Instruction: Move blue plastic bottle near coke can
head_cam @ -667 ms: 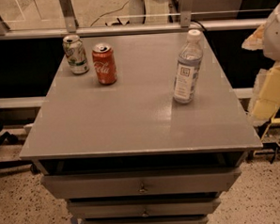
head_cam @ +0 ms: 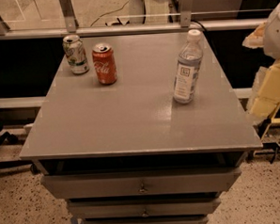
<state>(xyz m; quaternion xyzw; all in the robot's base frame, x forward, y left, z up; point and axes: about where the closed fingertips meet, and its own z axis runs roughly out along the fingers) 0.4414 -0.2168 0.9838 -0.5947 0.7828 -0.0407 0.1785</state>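
The blue plastic bottle [head_cam: 187, 67] stands upright on the right half of the grey cabinet top [head_cam: 130, 114]; it is clear and pale blue, with a white cap and a white label. The red coke can [head_cam: 104, 64] stands upright at the back left. The bottle and the can are well apart. My gripper [head_cam: 270, 86] shows as cream-coloured parts at the right edge of the view, beyond the cabinet's right side and to the right of the bottle, touching nothing.
A green-and-white silver can [head_cam: 76, 54] stands just left of the coke can. The cabinet has drawers [head_cam: 141, 184] at the front. A metal rail [head_cam: 126, 29] runs behind the top. The floor is speckled.
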